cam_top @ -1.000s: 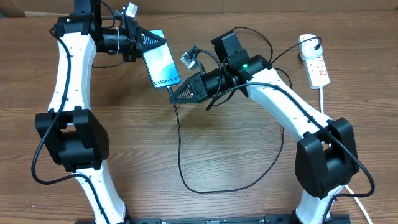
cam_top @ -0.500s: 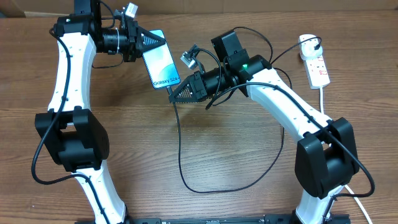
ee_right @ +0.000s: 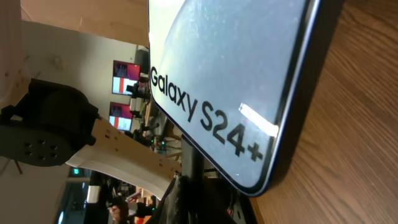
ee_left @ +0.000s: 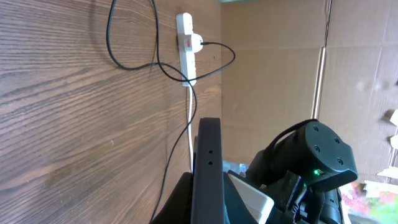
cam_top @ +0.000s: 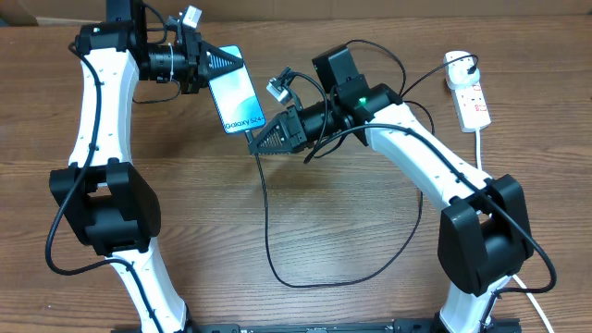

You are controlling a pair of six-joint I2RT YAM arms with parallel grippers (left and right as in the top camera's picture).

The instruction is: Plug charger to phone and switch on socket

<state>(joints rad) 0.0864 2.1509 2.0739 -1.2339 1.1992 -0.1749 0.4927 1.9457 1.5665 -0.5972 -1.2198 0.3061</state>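
My left gripper [cam_top: 220, 65] is shut on the top end of the phone [cam_top: 237, 98] and holds it tilted above the table, its "Galaxy S24+" screen [ee_right: 230, 68] facing up. In the left wrist view the phone's dark edge [ee_left: 208, 165] stands between the jaws of that gripper [ee_left: 208, 208]. My right gripper [cam_top: 261, 141] is shut on the charger's black connector [ee_right: 193, 165], which meets the phone's lower edge. How deep it sits is hidden. The charger cable [cam_top: 270, 231] loops over the table to a white plug [cam_top: 458, 65] in the socket [cam_top: 474, 104].
The socket [ee_left: 185, 34] lies at the far right of the wooden table [cam_top: 351, 231], its thick white cord [cam_top: 481, 148] running toward the front. Slack black cable [ee_left: 134, 59] curls beside it. Cardboard walls stand behind the table.
The left arm has shifted the phone slightly to the left. The right gripper has stayed at the phone's lower edge with the connector.
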